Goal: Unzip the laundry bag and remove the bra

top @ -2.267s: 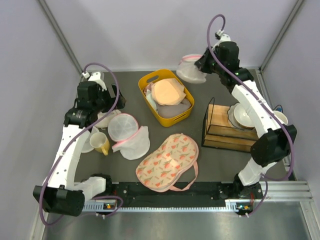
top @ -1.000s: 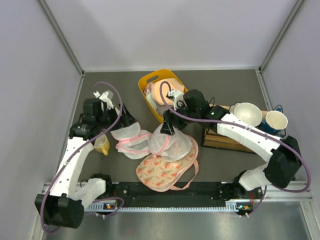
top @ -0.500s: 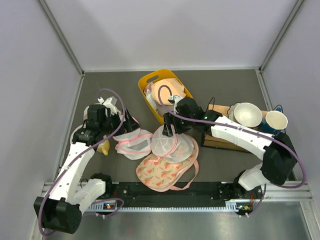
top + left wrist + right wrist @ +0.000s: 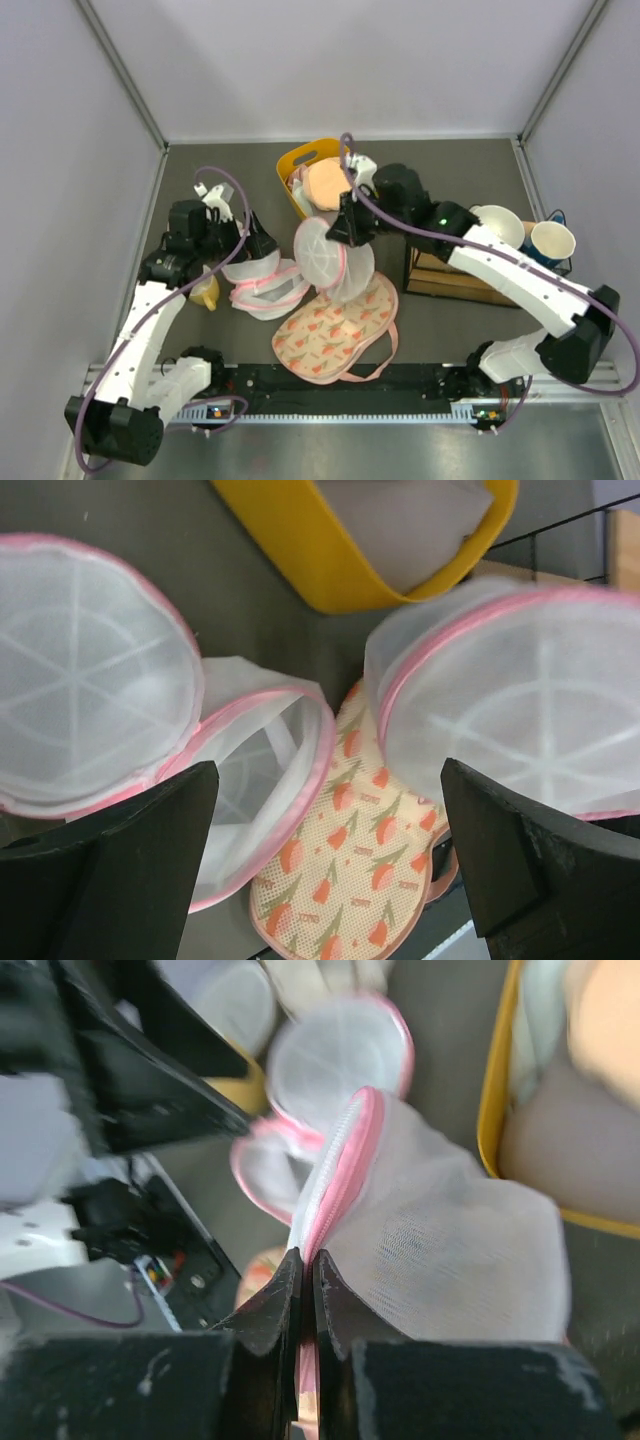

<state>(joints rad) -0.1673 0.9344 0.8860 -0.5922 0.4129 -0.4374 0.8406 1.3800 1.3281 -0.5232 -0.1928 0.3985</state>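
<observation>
Cream printed pouch (image 4: 335,335) lies flat on the table nearest the arm bases. Just beyond it on the left, a second pink-edged mesh bag (image 4: 262,283) lies open under the left gripper (image 4: 320,810), whose jaws stand wide apart with nothing in them. Right gripper (image 4: 305,1260) is pinched fully closed on the pink zipper edge of the laundry bag (image 4: 325,255), which hangs tilted above the pouch's far end, with the yellow basket (image 4: 295,160) just behind.
</observation>
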